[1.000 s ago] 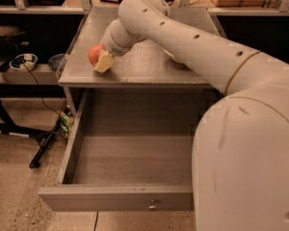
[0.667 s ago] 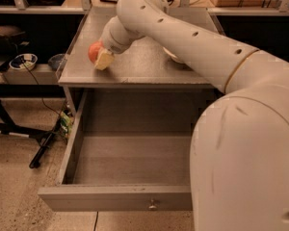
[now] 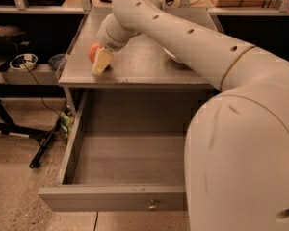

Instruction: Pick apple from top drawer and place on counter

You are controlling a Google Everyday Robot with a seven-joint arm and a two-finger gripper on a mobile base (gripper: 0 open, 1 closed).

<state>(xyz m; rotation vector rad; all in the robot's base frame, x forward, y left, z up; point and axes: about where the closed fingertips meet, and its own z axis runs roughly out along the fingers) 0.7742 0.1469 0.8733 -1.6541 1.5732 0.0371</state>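
The arm is stretched leftward across the table [image 3: 149, 69], and the apple [image 3: 92, 51] sits by the open claw [image 3: 98, 59], lowered near its left edge.

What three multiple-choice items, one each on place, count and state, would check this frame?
1. Where is the apple?
A. on the floor
B. at the left front of the counter, by the claw
C. on the side shelf

2. How many knobs does the drawer front carry?
A. one
B. two
C. three

3. What state is the drawer in?
A. shut
B. pulled open
C. taken out

Answers:
1. B, since the apple shows red against the grey counter top, right at the claw on the end of the arm.
2. A, since a single knob sits on the front panel.
3. B, since the drawer's floor and side walls show below the counter edge.
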